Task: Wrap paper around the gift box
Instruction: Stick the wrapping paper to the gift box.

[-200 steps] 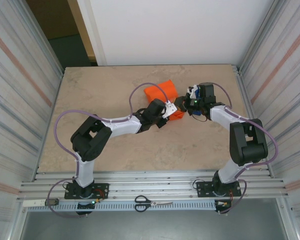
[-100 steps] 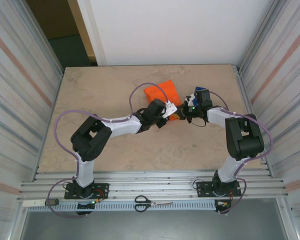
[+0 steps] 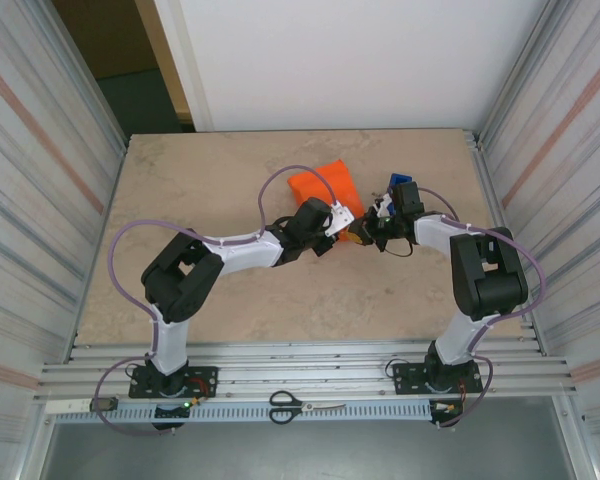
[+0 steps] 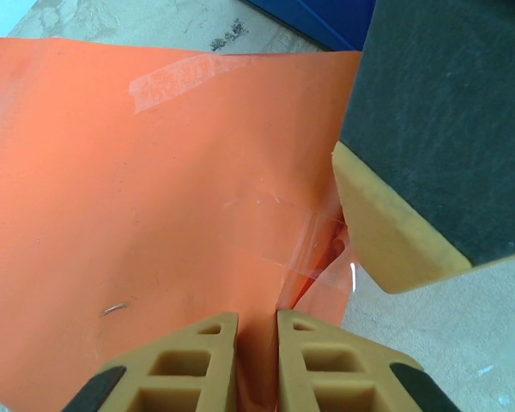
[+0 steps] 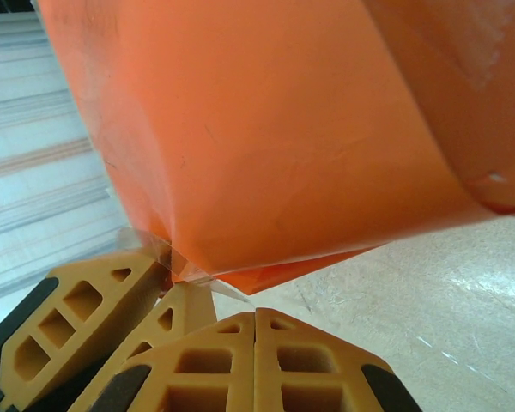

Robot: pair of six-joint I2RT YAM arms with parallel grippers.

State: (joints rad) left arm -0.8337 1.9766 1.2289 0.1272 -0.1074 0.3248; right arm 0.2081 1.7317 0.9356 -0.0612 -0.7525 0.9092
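The paper [image 3: 323, 186] lies folded into an orange parcel at mid-table, and the gift box is hidden inside it. In the left wrist view the paper [image 4: 112, 189] carries strips of clear tape [image 4: 176, 79]. My left gripper [image 4: 257, 319] is part open around a fold of paper at the parcel's near right corner [image 3: 346, 223]. My right gripper [image 5: 255, 316] is shut with nothing between its fingers, its tips just under the parcel's corner [image 5: 240, 279], beside the left gripper's fingers [image 5: 86, 309]. A clear tape piece [image 5: 154, 249] hangs off that corner. The two grippers meet at the parcel's near right corner.
A blue tape dispenser [image 3: 401, 186] stands just right of the parcel, behind the right wrist. Scissors [image 3: 306, 405] lie on the front rail between the arm bases. Corrugated walls close in both sides of the table [image 3: 180, 200].
The right gripper has moved down and nearer, to the parcel's near right corner next to the left gripper. The left arm and parcel have stayed put.
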